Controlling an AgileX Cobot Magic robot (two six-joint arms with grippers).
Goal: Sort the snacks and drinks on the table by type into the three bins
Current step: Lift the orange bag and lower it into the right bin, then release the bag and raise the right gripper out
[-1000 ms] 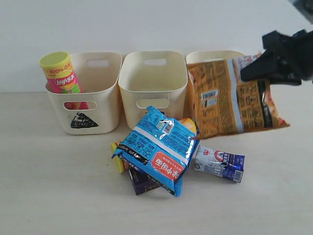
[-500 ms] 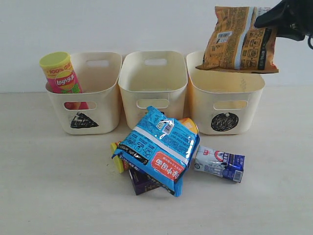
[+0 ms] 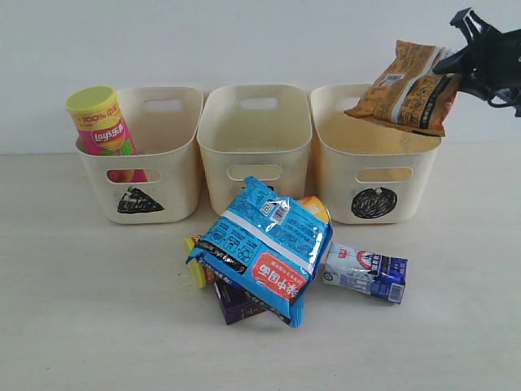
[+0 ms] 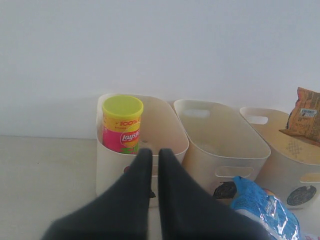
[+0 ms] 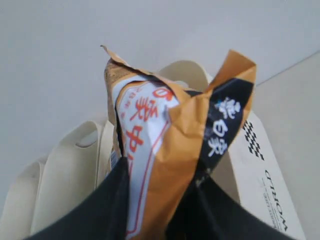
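My right gripper (image 3: 456, 63) is shut on the orange packet (image 3: 407, 88), which hangs tilted over the rim of the circle bin (image 3: 374, 175); in the right wrist view the packet (image 5: 170, 150) fills the space between the black fingers (image 5: 107, 205). A pink and yellow Lay's tube (image 3: 102, 130) stands in the triangle bin (image 3: 138, 183). The square bin (image 3: 256, 142) holds nothing I can see. On the table (image 3: 81, 309) a blue packet (image 3: 260, 244) lies over a purple box (image 3: 236, 303) and a yellow tube end (image 3: 195, 273), with a white-and-blue carton (image 3: 365, 273) beside. My left gripper (image 4: 151, 152) is shut with nothing in it.
A plain pale wall (image 3: 244, 41) rises right behind the three bins. A white printed card or box (image 5: 265, 175) shows beside the circle bin in the right wrist view. The pile sits close in front of the middle bin.
The orange packet was lifted from in front of the circle bin to above it, then lowered and tilted flatter over the bin's rim. The pile has not moved.
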